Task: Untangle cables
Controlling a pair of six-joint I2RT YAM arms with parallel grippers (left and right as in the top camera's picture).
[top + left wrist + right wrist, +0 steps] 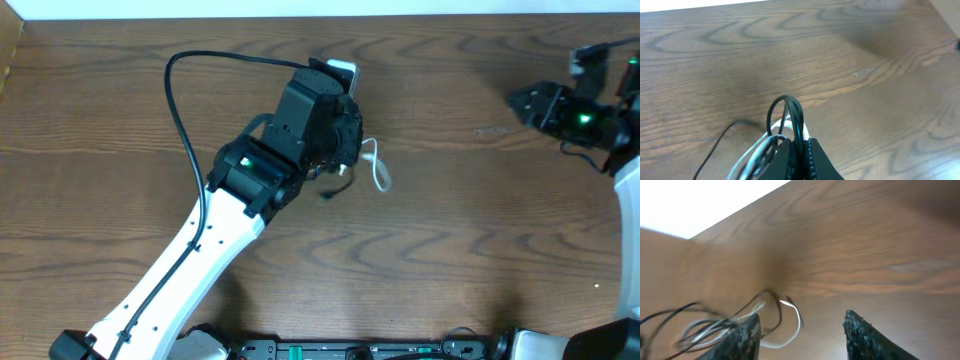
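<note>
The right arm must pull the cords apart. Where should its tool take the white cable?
Take the white cable at its free loop right of the left tool, coming from the right. That loop stands clear; elsewhere it is bunched with the black cable in the shut left tool.

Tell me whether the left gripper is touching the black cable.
Touching. The left wrist view shows the left gripper shut on the black cable, whose loop rises straight out of the pinch with no gap.
</note>
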